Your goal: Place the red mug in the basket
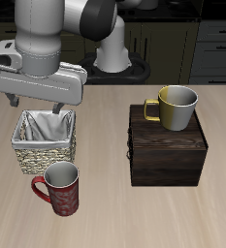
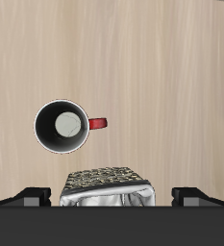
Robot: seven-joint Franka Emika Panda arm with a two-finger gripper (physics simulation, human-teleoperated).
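Observation:
The red mug (image 1: pixel 58 189) stands upright on the table near the front edge, its handle pointing toward the table's side edge. It also shows in the wrist view (image 2: pixel 62 125) from above, with its pale grey inside and red handle. The woven basket (image 1: pixel 45 140) with a shiny lining stands just behind the mug, and it appears in the wrist view too (image 2: pixel 106 185). My gripper (image 1: pixel 36 104) hangs above the basket's back rim, open and empty. In the wrist view the gripper (image 2: pixel 112 197) has its fingers (image 2: pixel 32 195) spread wide. The mug is not between them.
A dark wooden box (image 1: pixel 168 145) stands beside the basket, with a yellow mug (image 1: pixel 175 107) on top of it. The robot's base (image 1: pixel 114 58) is at the table's back. Dark cabinets stand behind the table.

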